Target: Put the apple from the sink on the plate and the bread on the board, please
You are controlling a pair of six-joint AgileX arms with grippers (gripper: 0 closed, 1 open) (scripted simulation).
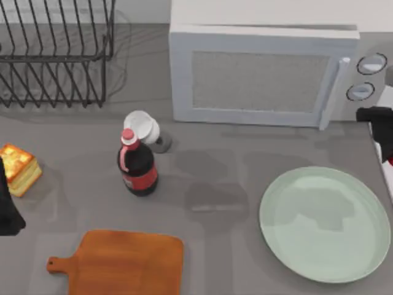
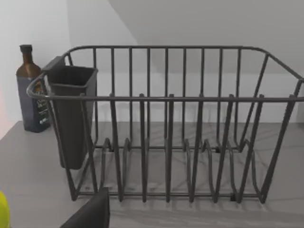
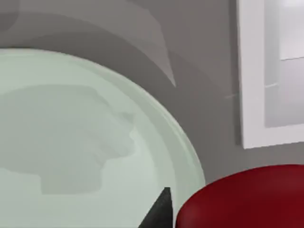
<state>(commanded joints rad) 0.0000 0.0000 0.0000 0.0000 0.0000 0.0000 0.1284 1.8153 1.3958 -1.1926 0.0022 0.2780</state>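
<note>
The apple is seen as a glossy red mass close under the right wrist camera, apparently carried in the right gripper at the table's 3 o'clock edge, though the finger spacing cannot be told. It is held just beyond the rim of the mint-green plate, presumably for release there. The bread rests at 9 o'clock, near the dark left gripper, whose spread cannot be told; the cutting board lies at 7 o'clock, bare.

Likely kitchen: microwave, dish rack.
</note>
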